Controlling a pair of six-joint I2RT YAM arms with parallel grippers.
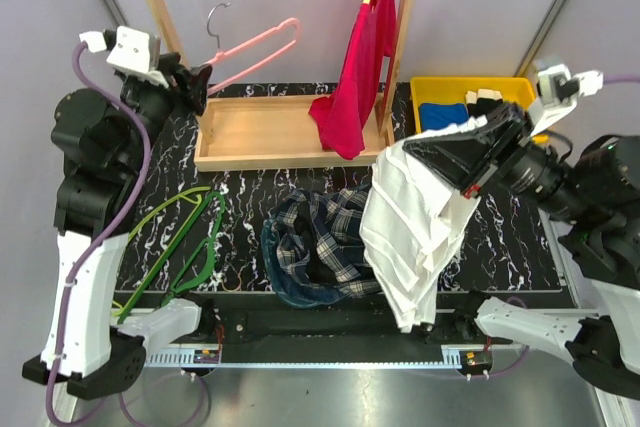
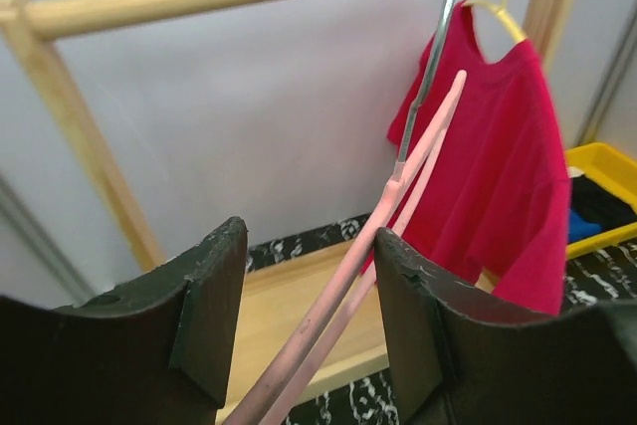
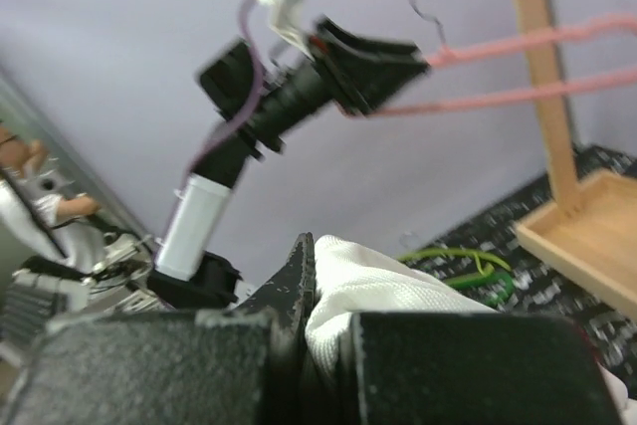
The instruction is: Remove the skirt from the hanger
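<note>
Skirt (image 1: 405, 237) and hanger (image 1: 255, 52) are well apart, so you may judge the separation step complete and the set-down step in hand. Your right gripper (image 1: 450, 167) is clamped on a bunch of the white cloth at the right of the desk (image 1: 500, 237), and the rest hangs in pleats toward the near edge, just beside the plaid garment (image 1: 315, 247). Your left gripper (image 1: 200, 87) holds the bare pink hanger aloft at far left, with its hook free in the air. The next move calls for lowering the right arm until the cloth rests on the desk and then opening the jaws; you should keep the hem off the plaid heap. The overhead view alone shows the whole skirt, its free hang and the green hangers (image 1: 185, 247) lying at left. The left wrist view adds that the hanger bars (image 2: 398, 196) run between the fingers (image 2: 214, 306), lying against one of them, with the red shirt (image 2: 498, 146) behind. The right wrist view shows white fabric (image 3: 388, 286) pinched between its dark jaws, and the left gripper (image 3: 393, 62) across the workspace with both pink bars emerging from it.
</note>
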